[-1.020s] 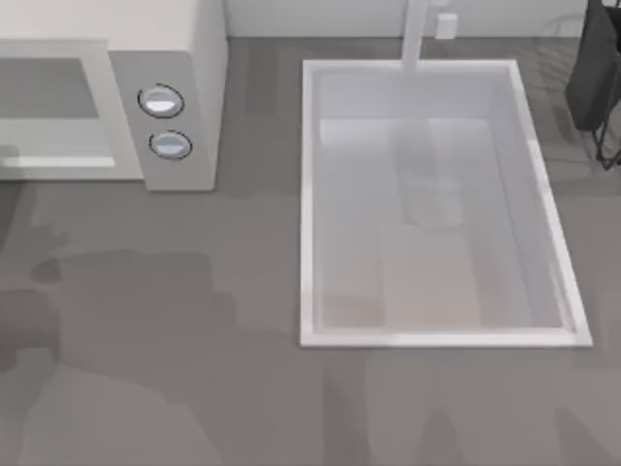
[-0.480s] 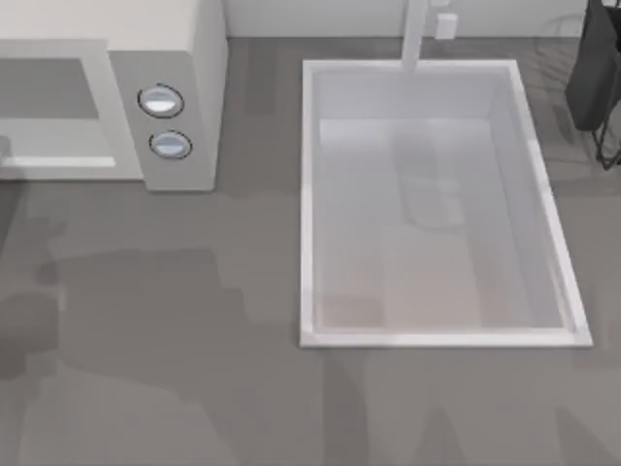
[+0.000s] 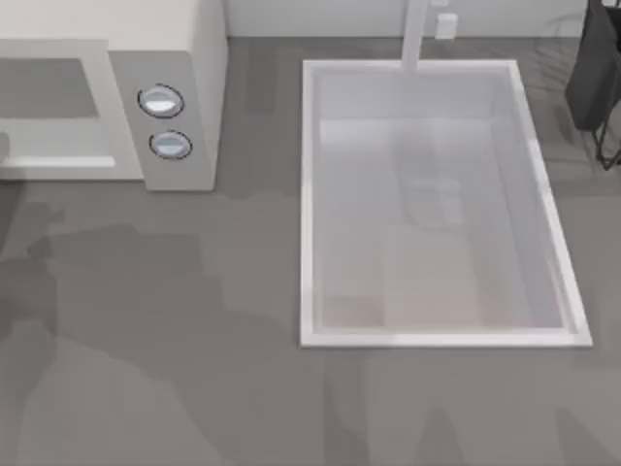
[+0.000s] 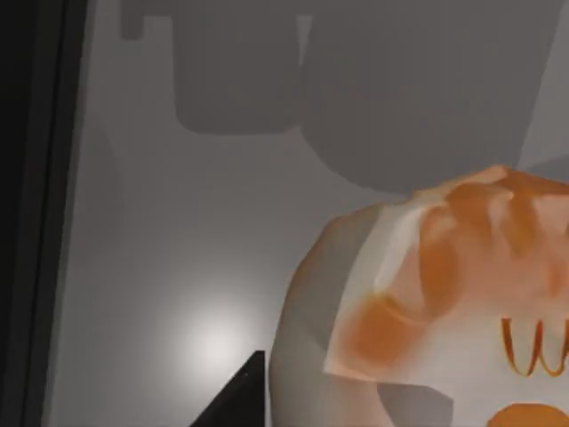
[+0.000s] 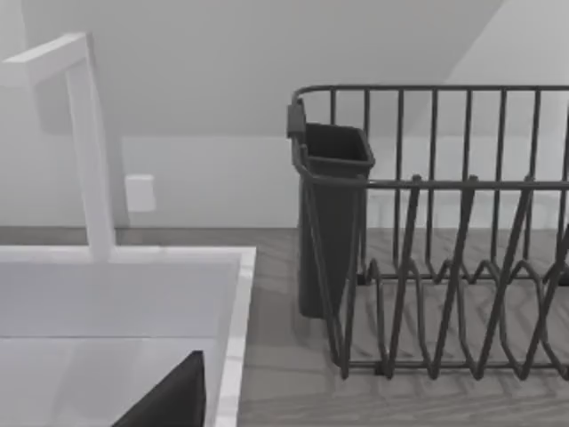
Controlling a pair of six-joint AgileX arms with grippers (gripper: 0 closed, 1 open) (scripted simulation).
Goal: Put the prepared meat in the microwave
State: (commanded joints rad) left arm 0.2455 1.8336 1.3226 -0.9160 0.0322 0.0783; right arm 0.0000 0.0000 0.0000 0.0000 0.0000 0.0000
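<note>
Now, bench notes. The microwave [image 3: 184, 58] sits at the back left corner of the bench, with two knobs [image 3: 161, 101] on its side panel and the grey cavity [image 3: 49, 87] open toward the left edge. The sink [image 3: 309, 194] takes up the middle and right of the bench, with the faucet [image 3: 415, 34] at its back rim. The dish rack [image 5: 444, 222] stands at the back right corner.

The prepared meat [image 4: 444, 302] shows up close in the left wrist view as a pale tan lump with orange-brown patches. The plain grey worktop lies behind it and a dark frame runs along one side. I judge it to be still outside the microwave. Whether it rests on the worktop or hangs above it is not clear.

The left claw [image 4: 236, 396] shows as a dark wedge just beside the meat. I cannot tell whether it is spread or pinching the meat. The right claw [image 5: 169, 400] is well in front of the sink's back right corner, near the rack, and looks parked. I cannot tell its state either.

The step in hand, as I judge it, is carrying the meat to the microwave's opening, to set it down inside the cavity. To do it well:
- Lower the meat until it rests on the cavity floor, well inside the door frame.
- Release it only once it is supported, so it does not drop or roll.
- Draw the claw straight back out through the opening, keeping clear of the frame and walls.
- Keep the right arm where it is.
</note>
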